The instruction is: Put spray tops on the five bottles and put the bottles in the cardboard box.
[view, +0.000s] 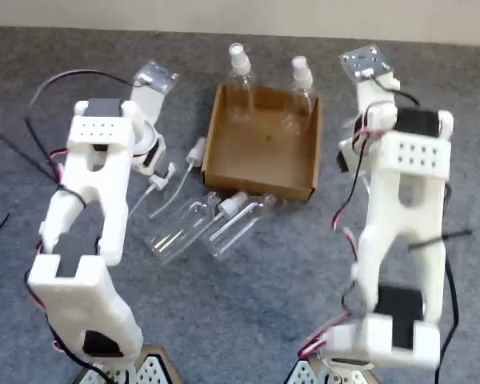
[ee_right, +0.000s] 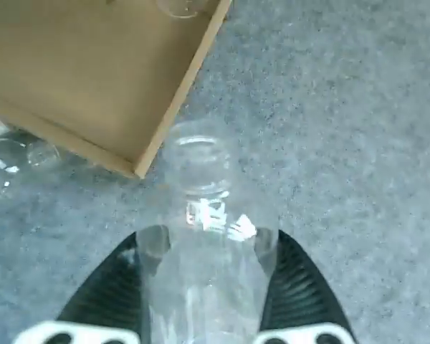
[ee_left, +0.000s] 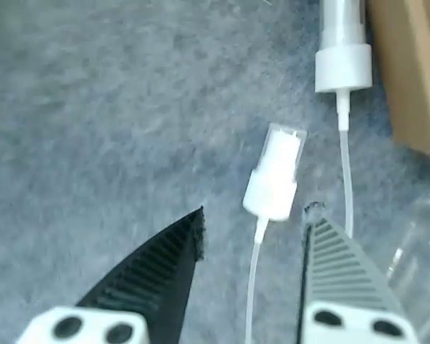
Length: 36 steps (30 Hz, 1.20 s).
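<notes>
- Left wrist view, left hand (ee_left: 254,215): hung part open and empty, straddling the nearer spray top (ee_left: 272,179) on the grey desk (ee_left: 93,107), with its thin tube trailing back between the jaws.
- Could have pinched that tube instead of the white collar on closing, and so bent it or flicked the top aside.
- Risked nudging the second spray top (ee_left: 342,64) as well, lying just beyond, close beside the cardboard box (ee_left: 408,72).
- Right wrist view, right hand (ee_right: 208,240): sat clamped snugly round an uncapped bottle (ee_right: 197,165), just outside the box corner.
- Looked a slippery customer: clear, smooth, glinting, probably thin-walled, with an open neck.
- Might have buckled under too hard a squeeze, or twisted under too light a one, and left the tube missing that neck.
- High view: showed a capped bottle (view: 238,84) and its capped neighbour (view: 298,94) standing at the far side of the box.
- Caught a bare bottle (view: 180,228) lying on the desk in front, next to another lying bottle (view: 244,220), with a loose white top between them.
</notes>
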Each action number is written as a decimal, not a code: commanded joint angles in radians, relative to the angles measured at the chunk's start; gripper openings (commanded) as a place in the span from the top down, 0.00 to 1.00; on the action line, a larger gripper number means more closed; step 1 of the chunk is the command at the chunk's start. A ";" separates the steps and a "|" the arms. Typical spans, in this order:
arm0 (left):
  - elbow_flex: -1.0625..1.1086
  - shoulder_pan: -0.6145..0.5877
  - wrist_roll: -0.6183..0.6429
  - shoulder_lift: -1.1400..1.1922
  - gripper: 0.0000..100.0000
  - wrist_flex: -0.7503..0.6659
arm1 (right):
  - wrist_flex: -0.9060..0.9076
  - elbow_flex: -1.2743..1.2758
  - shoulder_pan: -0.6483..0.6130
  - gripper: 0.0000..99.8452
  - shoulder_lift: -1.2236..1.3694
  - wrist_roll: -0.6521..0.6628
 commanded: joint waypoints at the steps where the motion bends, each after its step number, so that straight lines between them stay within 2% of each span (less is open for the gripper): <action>1: -0.143 0.021 -0.017 0.094 0.79 -0.023 | -0.122 0.202 -0.025 1.00 -0.229 -0.017; 8: -0.271 0.047 -0.041 0.269 0.79 -0.023 | -0.278 0.547 -0.133 1.00 -0.492 -0.112; 12: -0.302 0.048 -0.041 0.323 0.79 -0.029 | -0.283 0.604 -0.200 1.00 -0.544 -0.133; 19: -0.308 0.041 -0.044 0.381 0.90 -0.031 | -0.285 0.611 -0.311 1.00 -0.558 -0.192; 23: -0.311 -0.021 -0.040 0.372 0.98 -0.023 | -0.361 0.628 -0.381 1.00 -0.559 -0.221; 27: -0.306 -0.097 -0.038 0.254 0.99 -0.021 | -0.472 0.720 -0.423 1.00 -0.559 -0.239; 30: -0.303 -0.131 -0.018 0.091 0.99 0.049 | -0.556 0.765 -0.469 1.00 -0.559 -0.265; 36: -0.272 -0.116 0.092 -0.321 0.99 0.193 | -0.679 0.797 -0.544 1.00 -0.561 -0.345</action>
